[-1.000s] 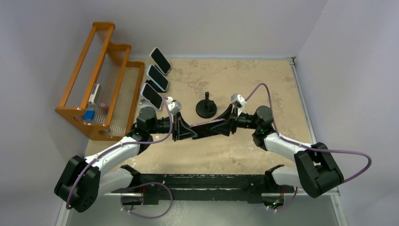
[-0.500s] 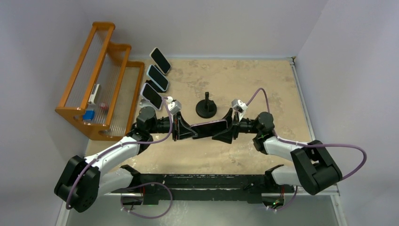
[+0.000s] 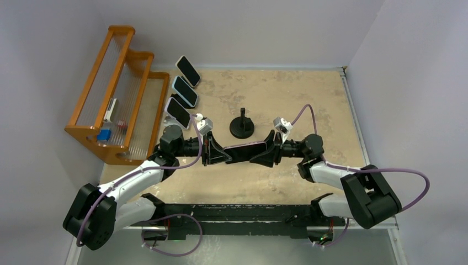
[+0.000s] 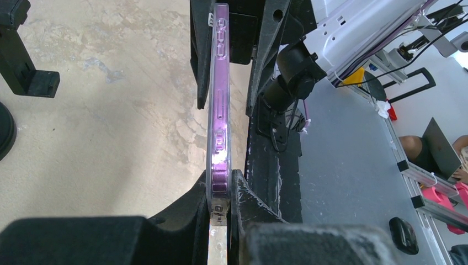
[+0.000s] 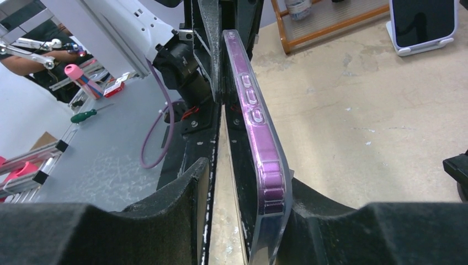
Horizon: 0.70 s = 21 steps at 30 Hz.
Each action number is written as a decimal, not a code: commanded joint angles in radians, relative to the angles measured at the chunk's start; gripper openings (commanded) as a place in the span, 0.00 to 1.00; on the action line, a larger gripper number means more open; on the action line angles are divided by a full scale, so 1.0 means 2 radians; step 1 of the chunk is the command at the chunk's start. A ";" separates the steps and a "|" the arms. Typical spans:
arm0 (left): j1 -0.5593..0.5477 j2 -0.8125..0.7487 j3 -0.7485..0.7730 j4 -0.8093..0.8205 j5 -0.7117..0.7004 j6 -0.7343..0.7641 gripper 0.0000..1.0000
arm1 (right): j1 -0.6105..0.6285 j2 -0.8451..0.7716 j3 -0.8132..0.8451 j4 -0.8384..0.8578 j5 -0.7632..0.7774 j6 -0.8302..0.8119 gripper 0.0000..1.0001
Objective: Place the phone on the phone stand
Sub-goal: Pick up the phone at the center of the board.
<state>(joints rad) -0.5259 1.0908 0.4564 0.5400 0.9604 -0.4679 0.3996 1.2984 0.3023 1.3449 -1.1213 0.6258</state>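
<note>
Left gripper (image 4: pixel 219 185) clamped on one end of phone (image 4: pixel 219 99), which is edge-up above table (image 3: pixel 287 94). Right gripper (image 5: pixel 245 174) jaws straddle other end, with gap at one finger. 1 phone stand (image 3: pixel 242 128) just behind, apart. 3 docked phones (image 3: pixel 187 70) (image 3: pixel 184 91) (image 3: pixel 178 111) and 1 orange rack (image 3: pixel 118 94) at left.

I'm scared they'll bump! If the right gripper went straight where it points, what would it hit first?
Probably the left gripper, clamped on the far end of the purple clear-cased phone that the right gripper straddles.

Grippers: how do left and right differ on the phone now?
The left gripper is clamped shut on the phone; the right gripper only straddles it, a gap beside one finger. Left sits at one end, right at the other. Both face each other above the table.
</note>
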 commanded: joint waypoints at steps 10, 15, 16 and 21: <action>0.000 -0.011 0.026 0.032 0.009 0.008 0.00 | -0.006 -0.001 -0.004 0.021 -0.001 -0.011 0.14; 0.000 0.012 0.025 0.035 -0.013 0.009 0.04 | -0.015 -0.016 -0.014 0.044 0.026 0.004 0.00; 0.000 0.020 0.027 0.033 -0.024 0.010 0.19 | -0.021 -0.023 -0.018 0.057 0.039 0.015 0.00; 0.004 0.055 0.053 0.040 -0.078 0.043 0.56 | -0.101 -0.113 -0.050 0.164 0.113 0.114 0.00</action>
<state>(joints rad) -0.5243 1.1633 0.4850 0.5583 0.9092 -0.4461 0.3107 1.2327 0.2115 1.4128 -1.0481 0.7071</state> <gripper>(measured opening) 0.506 0.140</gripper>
